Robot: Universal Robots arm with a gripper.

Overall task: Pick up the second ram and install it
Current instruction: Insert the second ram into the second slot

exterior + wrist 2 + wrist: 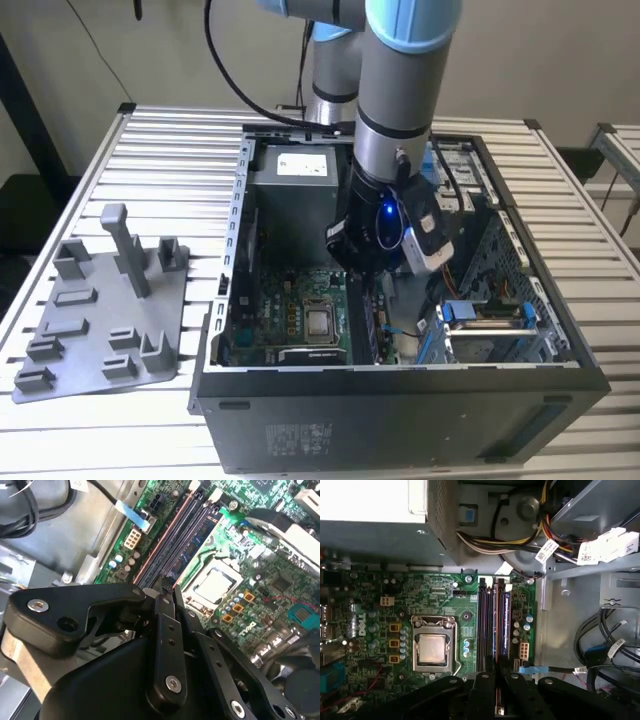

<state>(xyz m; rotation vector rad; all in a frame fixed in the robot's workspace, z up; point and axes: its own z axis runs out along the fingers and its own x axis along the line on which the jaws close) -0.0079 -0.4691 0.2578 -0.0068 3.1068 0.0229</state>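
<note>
Robot arm reaches into open computer case (400, 420) on slatted bench (170, 150). Claw (496, 700) lowered over memory slots (492, 625) beside processor socket (432, 647) on green motherboard (380, 625). Fingers (165, 630) drawn nearly together, pinching second ram (498, 711) on edge above slots. Grey fixture plate (105, 320) lies beside case, near bench's edge.

Place: a robotics lab or test bench is showing here.
Bench: a slatted aluminium table (170, 150) is carrying an opened computer case (400, 400).
Fixture: a grey plastic fixture plate (100, 330) is lying beside it.
Cabling: black cables (225, 60) are hanging behind the arm (400, 90).
</note>
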